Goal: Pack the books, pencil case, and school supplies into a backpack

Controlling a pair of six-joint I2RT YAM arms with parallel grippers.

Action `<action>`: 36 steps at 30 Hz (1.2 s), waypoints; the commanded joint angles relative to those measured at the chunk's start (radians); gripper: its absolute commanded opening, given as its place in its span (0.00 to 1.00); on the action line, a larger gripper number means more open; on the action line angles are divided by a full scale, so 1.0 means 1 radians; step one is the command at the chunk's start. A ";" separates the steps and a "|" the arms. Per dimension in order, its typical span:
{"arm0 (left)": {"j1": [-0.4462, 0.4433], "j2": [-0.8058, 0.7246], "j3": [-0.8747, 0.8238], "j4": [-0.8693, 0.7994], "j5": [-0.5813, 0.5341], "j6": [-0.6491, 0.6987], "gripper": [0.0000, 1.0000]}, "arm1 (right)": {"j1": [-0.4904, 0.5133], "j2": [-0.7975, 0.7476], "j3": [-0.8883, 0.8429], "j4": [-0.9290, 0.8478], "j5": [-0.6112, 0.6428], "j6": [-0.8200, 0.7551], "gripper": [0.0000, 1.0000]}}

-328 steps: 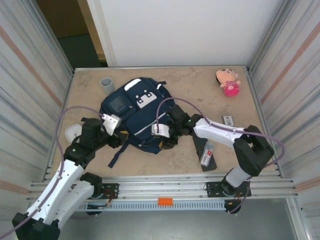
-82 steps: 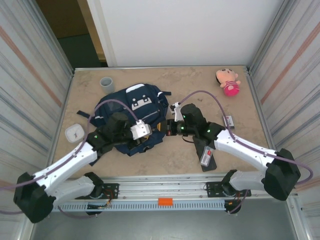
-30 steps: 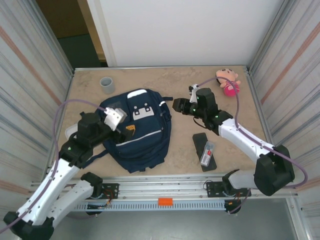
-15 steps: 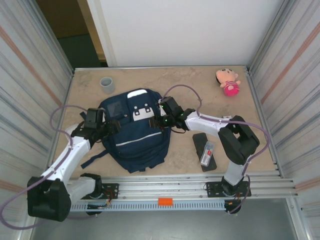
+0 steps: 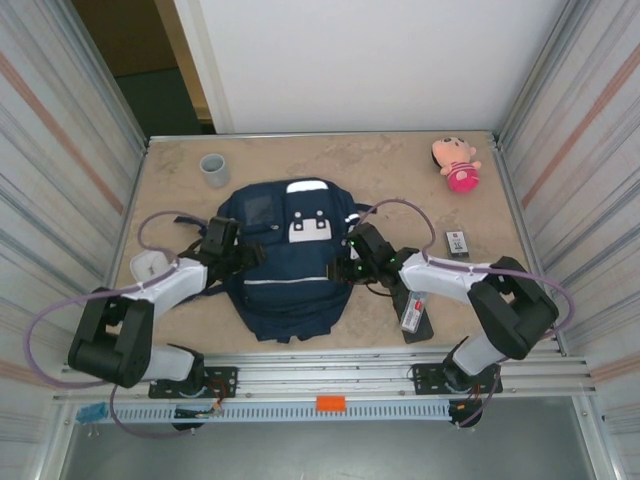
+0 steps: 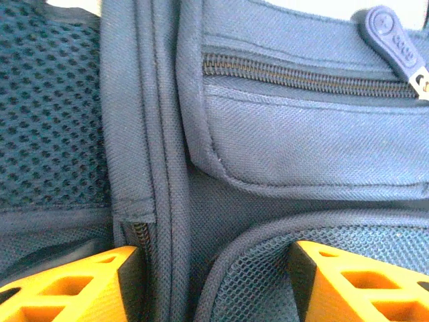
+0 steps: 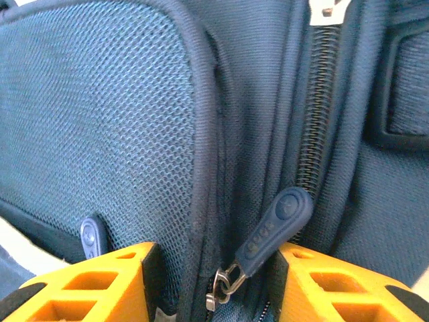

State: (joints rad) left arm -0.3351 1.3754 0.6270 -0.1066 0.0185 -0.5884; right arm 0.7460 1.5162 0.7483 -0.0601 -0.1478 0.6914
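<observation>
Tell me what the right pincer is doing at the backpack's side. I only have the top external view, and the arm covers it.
Observer: In the right wrist view the right pincer is open against the backpack, and a blue zip pull lies between the jaws, unclamped.
Operator: Is the left one holding anything?
Observer: No. The left pincer is open too, with a fabric seam and mesh between the jaws.
Operator: Any zip pull within its grasp?
Observer: Not between the jaws. A second zip pull sits at the upper right of the left wrist view, at the end of a closed pocket zip.
</observation>
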 commanded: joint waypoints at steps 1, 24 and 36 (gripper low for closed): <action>-0.055 0.088 -0.005 0.028 0.058 -0.062 0.60 | 0.007 -0.047 -0.030 -0.067 0.001 0.044 0.45; -0.401 -0.319 0.130 -0.284 0.099 1.029 0.74 | -0.231 -0.665 -0.113 -0.220 -0.095 -0.023 0.52; -0.549 0.014 0.181 -0.156 0.005 1.236 0.83 | -0.231 -0.683 -0.166 -0.190 -0.099 0.006 0.52</action>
State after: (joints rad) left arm -0.8791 1.3544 0.7647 -0.3161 0.0399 0.5629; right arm 0.5213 0.8536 0.5972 -0.2554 -0.2367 0.6964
